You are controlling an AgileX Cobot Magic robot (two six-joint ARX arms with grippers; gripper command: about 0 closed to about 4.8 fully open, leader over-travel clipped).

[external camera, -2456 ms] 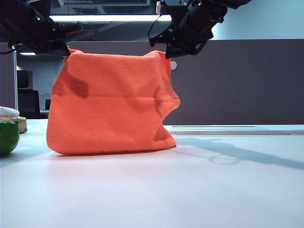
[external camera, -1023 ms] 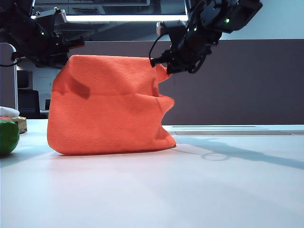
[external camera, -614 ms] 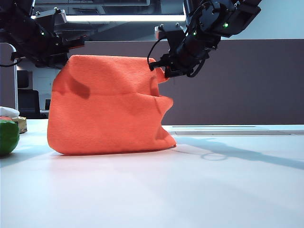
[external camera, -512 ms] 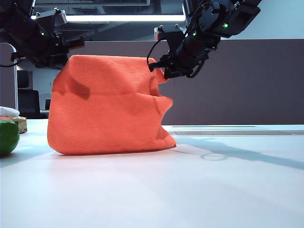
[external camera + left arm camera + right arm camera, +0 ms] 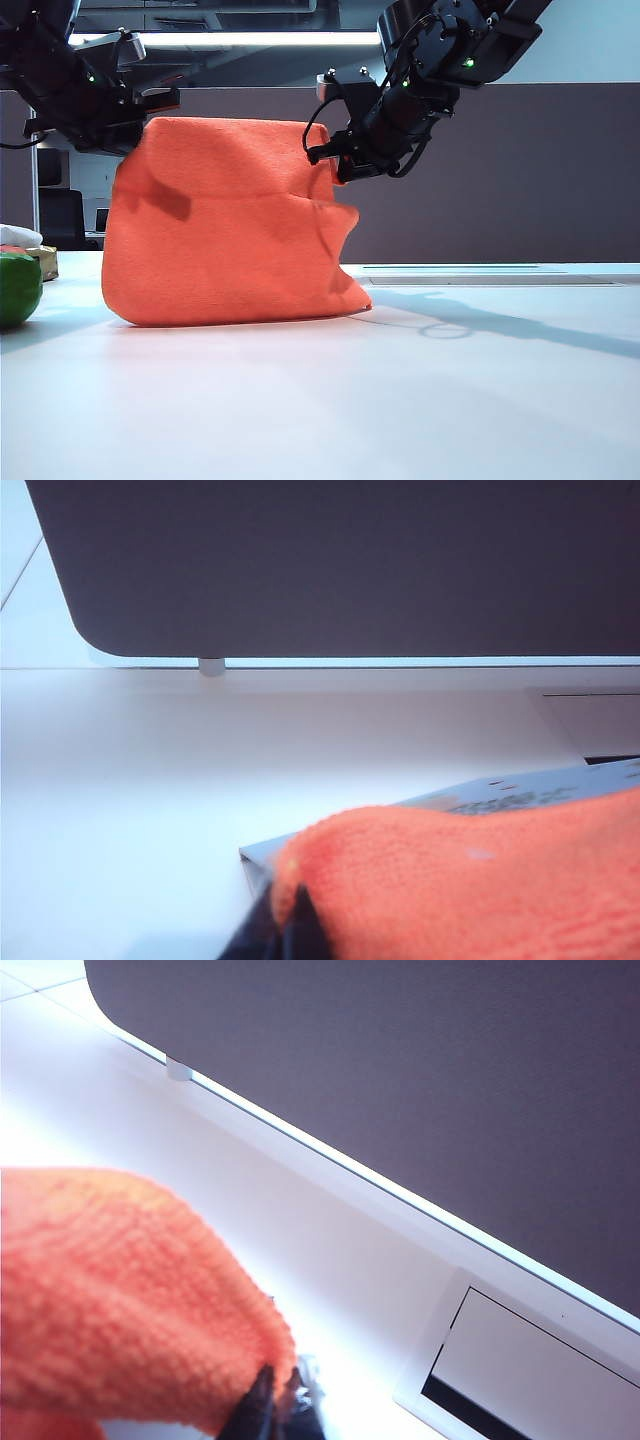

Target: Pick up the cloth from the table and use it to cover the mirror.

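The cloth (image 5: 225, 235) hangs as an orange curtain left of centre in the exterior view, its lower edge on the table (image 5: 400, 400), apparently draped over the hidden mirror. The left gripper (image 5: 140, 110) at upper left and the right gripper (image 5: 335, 160) at upper centre each pinch a top corner, jaws closed on the fabric. I judge the covering step nearly done; next, both should let go and lift clear without dragging the cloth off.

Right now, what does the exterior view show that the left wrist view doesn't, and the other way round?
Only the exterior view shows both arms, the right gripper shut on the cloth's upper corner, the hanging cloth reaching the table, and a green round object. Only the left wrist view shows the left gripper up close, shut on the cloth, and the mirror's edge beneath. Both show the orange cloth, white table and dark partition.
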